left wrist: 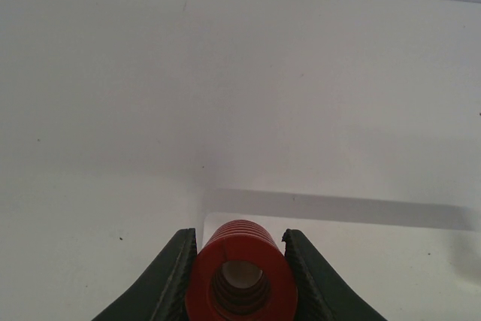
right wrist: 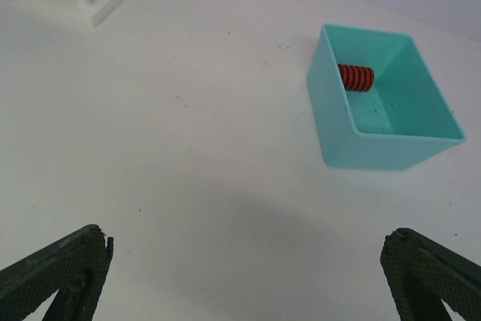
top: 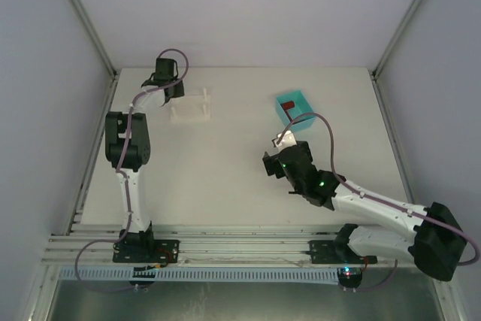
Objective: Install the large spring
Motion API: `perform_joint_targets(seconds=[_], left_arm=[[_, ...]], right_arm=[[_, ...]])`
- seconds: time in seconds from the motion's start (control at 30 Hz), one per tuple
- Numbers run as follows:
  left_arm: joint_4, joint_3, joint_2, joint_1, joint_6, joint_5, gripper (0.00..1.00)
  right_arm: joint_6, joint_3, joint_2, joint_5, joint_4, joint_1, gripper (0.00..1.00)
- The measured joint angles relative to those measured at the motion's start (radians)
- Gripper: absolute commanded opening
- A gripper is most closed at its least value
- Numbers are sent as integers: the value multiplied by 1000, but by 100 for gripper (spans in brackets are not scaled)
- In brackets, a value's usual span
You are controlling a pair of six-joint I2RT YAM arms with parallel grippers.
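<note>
Large spring (left wrist: 240,264): red coil, gripped btwn the two dark fingers of the L gripper (left wrist: 240,235). Its open end faces the wrist cam and the hollow core shows. It sits at the far-left of the table, just left of the white stand.
Table (top: 225,178): pale top, arm bases at its near edge.
R gripper (right wrist: 246,240): jaws spread wide w/ nothing btwn them. It hangs over the table right of centre, on the near side of the bin.
Teal bin (right wrist: 353,137): open-topped box just beyond the R gripper, on the far-right part of the table.
Small spring (right wrist: 355,77): red, lying on its side inside the bin, close to the far-left wall.
White stand (top: 190,108): flat base w/ thin upright posts, far-left, well apart from the bin.
L gripper, top view: at the far-left edge, right beside the stand. Can't tell whether the spring touches the stand or a post.
</note>
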Motion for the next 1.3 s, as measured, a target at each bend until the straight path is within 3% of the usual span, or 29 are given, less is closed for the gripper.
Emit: perform_joint_targets(seconds=[0.17, 0.43, 0.6, 0.63, 0.7, 0.73, 0.97, 1.17, 1.3], left_arm=[[-9, 5, 11, 4, 2, 11, 43], [-19, 5, 8, 6, -3, 21, 56], [-17, -61, -88, 6, -14, 29, 67], [-10, -89, -122, 6, -18, 36, 71], [21, -181, -225, 6, -35, 55, 97], [35, -227, -277, 6, -42, 66, 100], [233, -618, -637, -21, -121, 165, 99], [393, -956, -855, -114, -188, 224, 99], [454, -1097, -959, -208, -203, 222, 99]], right_arm=[[0, 0, 3, 1, 0, 0, 99], [0, 0, 8, 2, 0, 0, 99], [2, 0, 11, 2, 0, -8, 99], [4, 1, 13, 2, 0, -11, 99], [12, 8, 23, 2, -8, -24, 99], [18, 13, 28, 1, -13, -32, 99], [142, 109, 38, -44, -121, -148, 99], [316, 212, 77, -142, -188, -307, 99], [429, 326, 188, -169, -267, -400, 89]])
